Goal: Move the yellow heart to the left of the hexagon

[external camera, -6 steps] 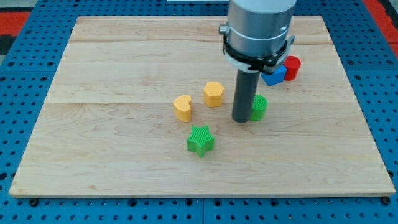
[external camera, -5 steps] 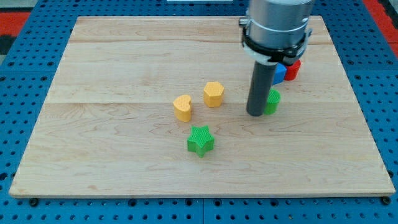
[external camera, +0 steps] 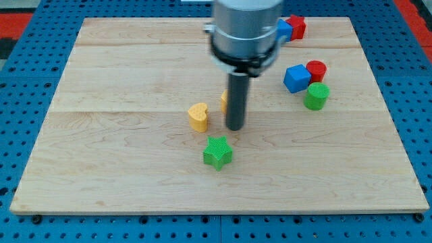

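Observation:
The yellow heart (external camera: 198,116) lies near the middle of the wooden board (external camera: 121,74). The yellow hexagon (external camera: 223,101) is just to its upper right, mostly hidden behind my rod. My tip (external camera: 234,127) rests on the board just below the hexagon and a short way to the right of the heart, apart from the heart.
A green star (external camera: 217,152) lies below my tip. At the view's right stand a green cylinder (external camera: 316,96), a blue cube (external camera: 296,78) and a red cylinder (external camera: 316,70). A blue block (external camera: 284,28) and a red block (external camera: 296,26) sit at the top.
My rod pushed the green cylinder to the right, then swung left across the board to the yellow hexagon. The green cylinder now rests below the red cylinder.

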